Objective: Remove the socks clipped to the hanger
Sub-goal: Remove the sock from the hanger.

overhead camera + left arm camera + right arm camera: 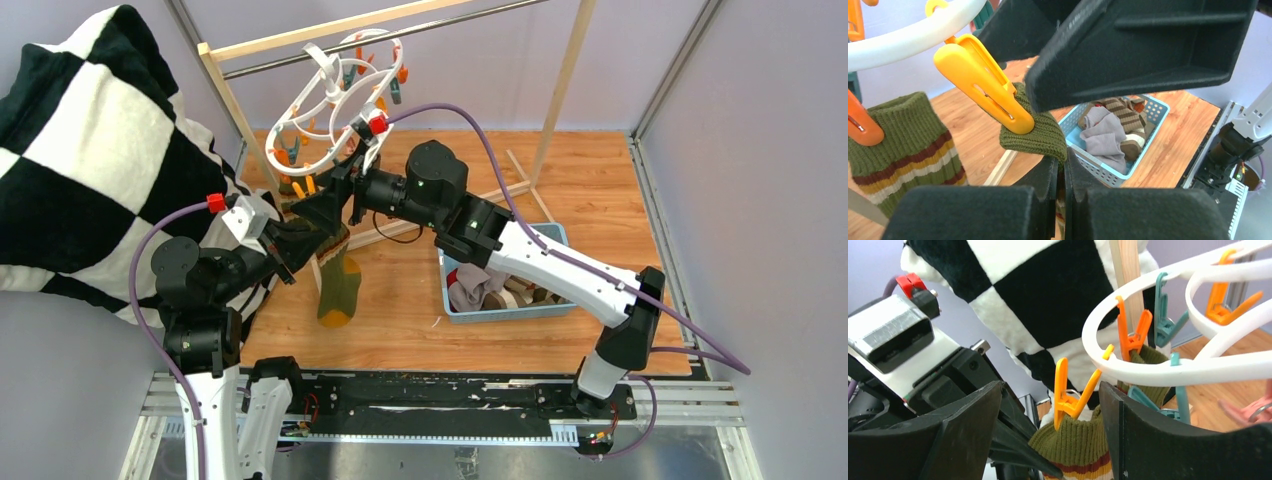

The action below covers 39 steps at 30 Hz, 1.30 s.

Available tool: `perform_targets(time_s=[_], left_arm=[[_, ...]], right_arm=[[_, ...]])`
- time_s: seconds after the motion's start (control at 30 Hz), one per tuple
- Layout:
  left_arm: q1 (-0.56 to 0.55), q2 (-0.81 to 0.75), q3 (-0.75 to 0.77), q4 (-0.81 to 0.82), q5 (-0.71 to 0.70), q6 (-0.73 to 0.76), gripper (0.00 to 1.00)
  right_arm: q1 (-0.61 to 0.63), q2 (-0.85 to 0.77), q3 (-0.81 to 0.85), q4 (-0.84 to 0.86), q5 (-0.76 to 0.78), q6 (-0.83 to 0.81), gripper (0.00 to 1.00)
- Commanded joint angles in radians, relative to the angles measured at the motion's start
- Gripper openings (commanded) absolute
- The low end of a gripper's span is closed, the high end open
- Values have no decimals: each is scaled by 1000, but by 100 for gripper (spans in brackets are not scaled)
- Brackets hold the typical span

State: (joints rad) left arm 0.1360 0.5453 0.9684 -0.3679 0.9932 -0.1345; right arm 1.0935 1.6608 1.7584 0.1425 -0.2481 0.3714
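- Socks first: the green sock (340, 280) hangs with its long way straight up and down. Its top is up at the hanger (1148, 371) and its yellow toe points down at the table (600, 200).
- An orange peg (1068, 407) on the hanger's white ring bites the top of that sock.
- The left claw (1064, 172) is squeezed tight. A fold of the sock's top goes down between its fingers, just under the peg.
- The right claw (1050, 390) is wide apart and has hold of nothing. The orange peg sits in the gap between its two fingers, and the sock's top is just below them.
- The right claw is just above the left claw, very close to it.
- Left of the left claw hangs a second green sock (903, 145) with red and yellow stripes, clipped by its own peg.
- The hanger tilts, with its hook up on a metal rod (440, 22) of a wooden rack (565, 90), above both claws.
- The table is brown wood.
- Off to the right of both claws, a blue basket (510, 312) stands on it, with loose socks (480, 290) lying inside.
- To the left of the left claw hangs a big black-and-white blanket (90, 150).
- Pale purple walls (760, 150) stand around the table.
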Motion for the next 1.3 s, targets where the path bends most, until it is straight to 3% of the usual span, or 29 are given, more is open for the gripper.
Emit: perform_targets(time_s=[0.0,0.23,0.53,1.0,1.27], left_arm=[[2,-2,-8,8,-26,9,0],[1,1,-8,-2,-23,24,0],[2,-1,-9,-4,-27,37,0],[2,-11,19,-73,-40,121,0],[2,-18,21,-85,-39,130,0]], right_arm=[[22,35,69,-42,85,-48,75],[26,85,138,-86,72,-46,67],[38,98,163,-104,114,-74,68],[37,164,261,-118,130,-52,31],[34,152,252,-115,125,-58,15]])
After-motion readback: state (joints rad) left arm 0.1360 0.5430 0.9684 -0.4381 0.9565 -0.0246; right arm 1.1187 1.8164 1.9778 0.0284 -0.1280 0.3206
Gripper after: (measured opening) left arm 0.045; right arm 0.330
